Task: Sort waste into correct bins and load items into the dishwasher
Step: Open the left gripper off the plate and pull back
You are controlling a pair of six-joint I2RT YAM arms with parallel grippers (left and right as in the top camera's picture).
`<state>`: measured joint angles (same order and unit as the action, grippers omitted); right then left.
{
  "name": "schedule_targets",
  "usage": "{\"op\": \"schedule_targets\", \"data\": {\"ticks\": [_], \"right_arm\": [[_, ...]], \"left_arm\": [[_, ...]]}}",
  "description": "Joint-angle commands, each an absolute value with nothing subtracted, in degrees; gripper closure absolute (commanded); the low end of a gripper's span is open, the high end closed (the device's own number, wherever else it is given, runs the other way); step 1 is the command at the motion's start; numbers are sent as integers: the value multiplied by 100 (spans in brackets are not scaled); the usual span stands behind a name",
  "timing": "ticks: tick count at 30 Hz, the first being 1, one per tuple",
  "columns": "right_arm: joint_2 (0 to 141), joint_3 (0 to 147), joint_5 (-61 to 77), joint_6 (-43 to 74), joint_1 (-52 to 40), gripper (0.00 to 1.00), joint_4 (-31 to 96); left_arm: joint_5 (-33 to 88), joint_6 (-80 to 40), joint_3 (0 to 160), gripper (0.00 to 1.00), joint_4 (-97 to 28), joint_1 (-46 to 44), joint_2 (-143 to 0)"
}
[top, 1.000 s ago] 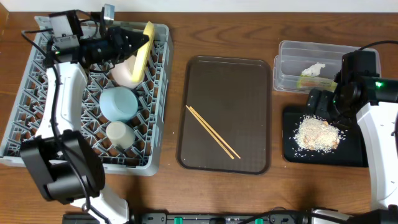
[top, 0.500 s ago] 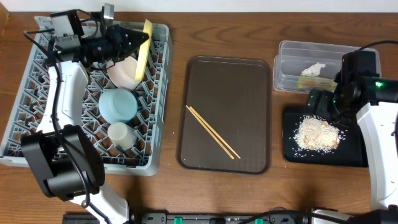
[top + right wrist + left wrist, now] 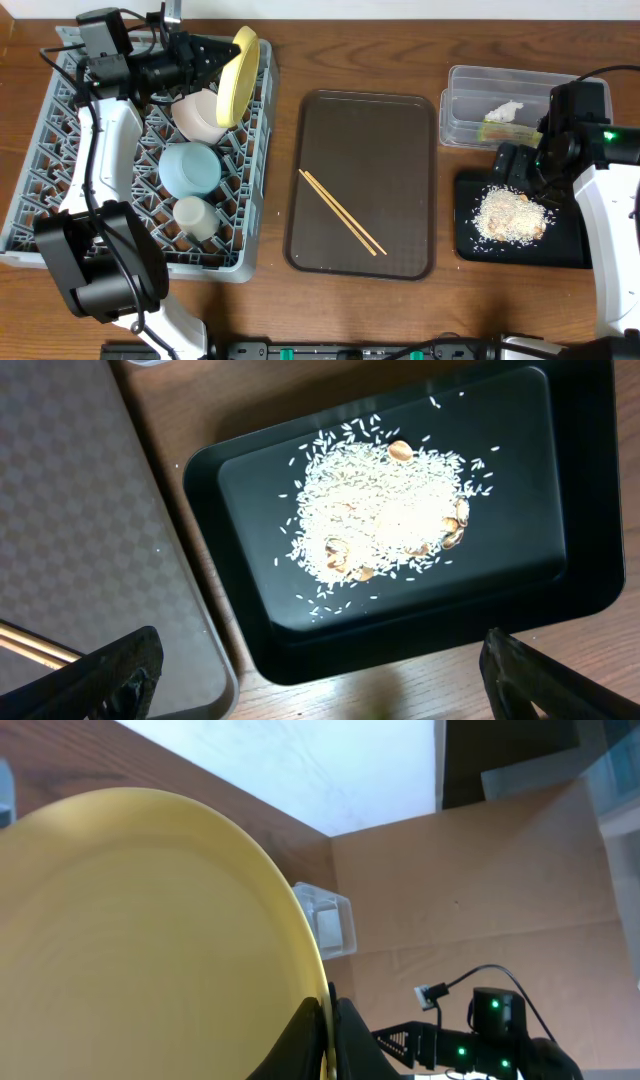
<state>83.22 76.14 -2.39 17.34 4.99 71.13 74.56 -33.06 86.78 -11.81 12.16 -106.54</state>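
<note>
Since the left gripper [image 3: 222, 62] is pinched shut on the rim of the yellow plate [image 3: 238, 75], standing it on edge at the far right corner of the dish rack [image 3: 40, 170], the loading looks close to done but not finished. Whether the plate sits down between the pegs I cannot tell from above. Just on the near side of that gripper the white bowl [image 3: 200, 115] leans in the rack, nearer again lies the light blue bowl [image 3: 190, 167], and nearest of all the small white cup [image 3: 195, 217]. That makes one plate, two bowls and one cup in the rack.

Well to that gripper's right, on the brown tray [image 3: 365, 130], lie the two chopsticks [image 3: 342, 212], side by side and untouched (the only item left to load, as I judge it).

Further right, the waste seems sorted. Beyond the right gripper [image 3: 320, 645] the clear tub [image 3: 470, 85] holds one white tissue [image 3: 507, 110] and what appears to be the one wrapper [image 3: 495, 130], small and hard to make out. Directly beneath that gripper, whose jaws stand wide apart with nothing between them, the black tray [image 3: 560, 560] carries a single heap of rice scraps [image 3: 385, 520]. Two bins, one rack, one brown tray.

What remains is to let the plate go and bring the chopsticks across to the rack.
</note>
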Motion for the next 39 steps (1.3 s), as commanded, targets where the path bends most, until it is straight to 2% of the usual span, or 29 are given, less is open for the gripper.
{"op": "schedule_targets", "data": {"ticks": [1, 8, 17, 18, 19, 20, 22, 23, 25, 33, 39], "right_arm": [[8261, 7710, -298, 1667, 561, 1, 7118], [8261, 7710, -298, 1667, 561, 1, 7116], [8261, 7710, -298, 1667, 561, 1, 7157], [8261, 7710, -296, 1667, 561, 1, 7157], [8261, 7710, -296, 1667, 561, 1, 7157], [8261, 7710, -298, 1667, 561, 1, 7157], [8261, 7710, -298, 1667, 561, 1, 7157], [8261, 7710, -298, 1667, 561, 1, 7157], [8261, 7710, -298, 1664, 561, 1, 7157], [8261, 7710, -298, 1664, 561, 1, 7153], [8261, 7710, -298, 1667, 561, 1, 7113]], "left_arm": [[7293, -3306, 8475, 93, -1216, 1214, -10707], [7212, -3258, 8281, 92, -1236, 1214, -10707], [5393, -2517, 8265, 92, -1754, 1216, -10707], [5251, -2506, 8265, 91, -1747, 1221, -10707], [5111, -2508, 8267, 83, -1728, 1221, -10704], [4978, -2502, 8267, 68, -1699, 1223, -10704], [4963, -2399, 8276, 49, -1614, 1253, -10696], [4939, -2399, 8278, 41, -1594, 1278, -10676], [4928, -2338, 8294, 34, -1549, 1361, -10606], [4626, -2038, 8311, 28, -1990, 1616, -9697], [3221, -1892, 8311, 28, -4049, 991, -8882]]}}
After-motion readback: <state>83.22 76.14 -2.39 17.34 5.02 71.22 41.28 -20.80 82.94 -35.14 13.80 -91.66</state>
